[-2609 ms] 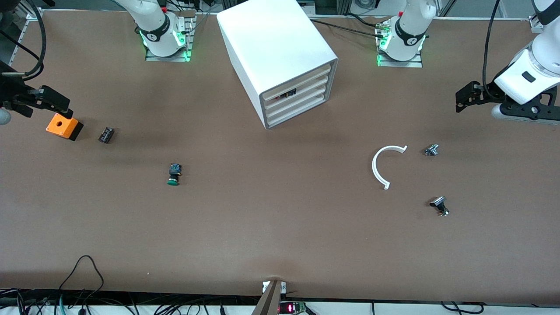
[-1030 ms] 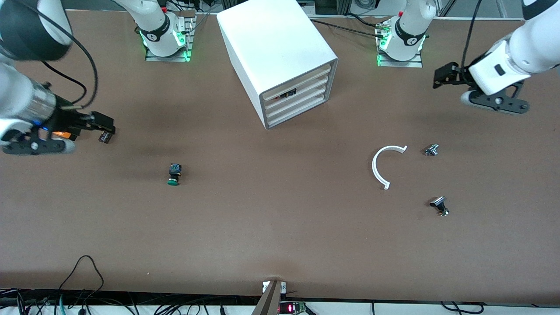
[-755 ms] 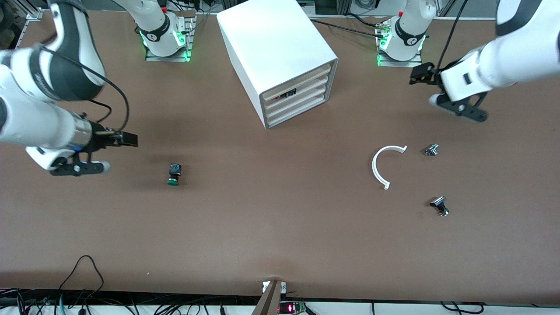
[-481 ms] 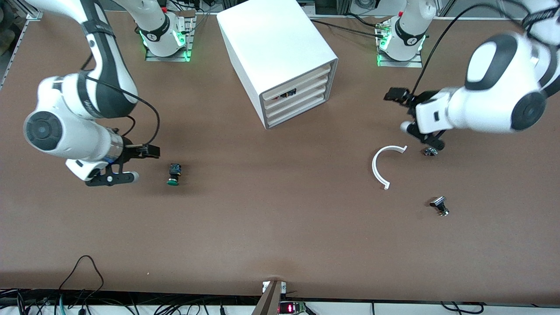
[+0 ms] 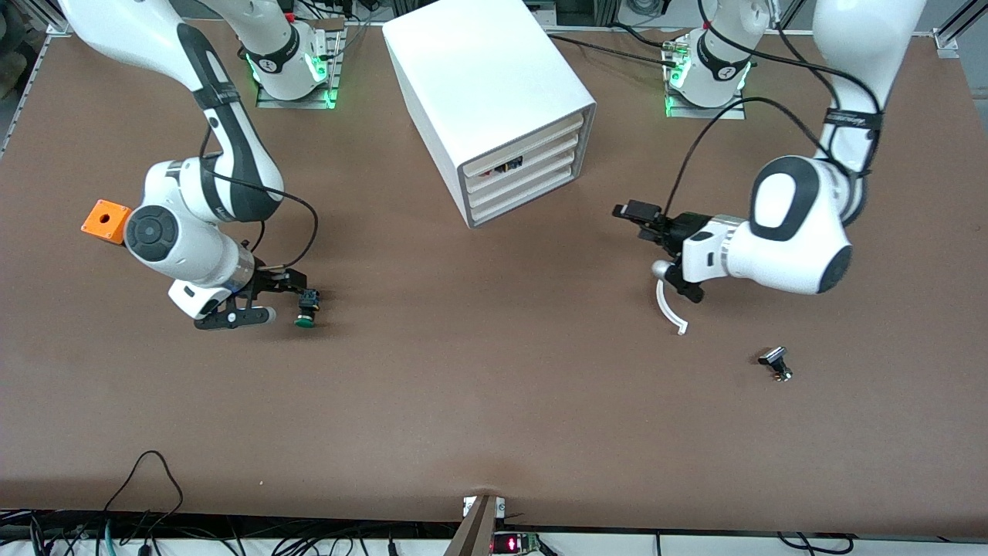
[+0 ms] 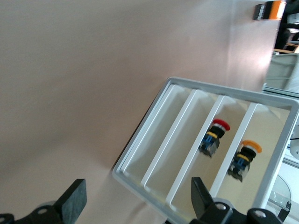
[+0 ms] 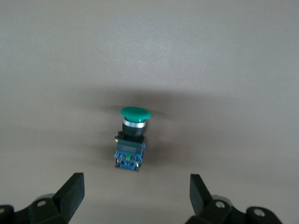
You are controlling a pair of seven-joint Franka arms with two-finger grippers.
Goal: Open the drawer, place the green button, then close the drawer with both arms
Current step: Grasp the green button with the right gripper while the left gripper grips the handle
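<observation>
The button (image 5: 306, 307), green cap and black-and-blue body, lies on its side on the brown table toward the right arm's end. My right gripper (image 5: 296, 283) hangs low beside it, open. In the right wrist view the button (image 7: 132, 140) lies just ahead of the right gripper (image 7: 136, 192), not between the fingers. The white cabinet (image 5: 486, 93) holds its stacked drawers (image 5: 525, 179) pushed in. My left gripper (image 5: 635, 211) is open with nothing in it, over the table beside the cabinet's front. The left wrist view shows the left gripper (image 6: 138, 201) facing the drawers (image 6: 187, 140).
A red-capped button (image 6: 214, 135) and an orange-capped one (image 6: 243, 158) lie in two drawers. An orange box (image 5: 106, 221) sits near the right arm's end. A white curved piece (image 5: 668, 310) and a black-and-silver part (image 5: 776, 364) lie under and near the left arm.
Both arms have swung in from the table's ends. The right gripper came down beside the button. The left gripper moved toward the cabinet's front. Both stayed open.
</observation>
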